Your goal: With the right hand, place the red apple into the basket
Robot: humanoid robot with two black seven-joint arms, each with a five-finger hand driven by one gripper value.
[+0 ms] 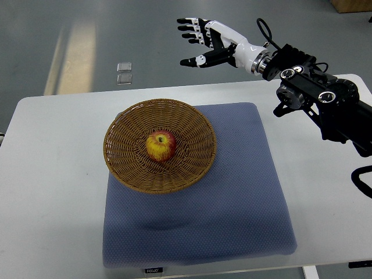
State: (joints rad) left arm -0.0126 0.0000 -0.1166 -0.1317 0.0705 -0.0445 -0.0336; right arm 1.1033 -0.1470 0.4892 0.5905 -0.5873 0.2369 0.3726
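A red and yellow apple [161, 146] lies in the middle of a round wicker basket [125, 163]. The basket stands on the left part of a blue cushion. My right hand [200, 39] is raised beyond the table's far edge, up and to the right of the basket, well apart from the apple. Its fingers are spread and hold nothing. The black right arm [325, 99] comes in from the right edge. No left arm shows.
The blue cushion [232, 197] covers the middle of a white table [52, 192]. Two small clear squares [124, 72] lie on the grey floor beyond the table. A cardboard box corner [351, 6] shows at the top right.
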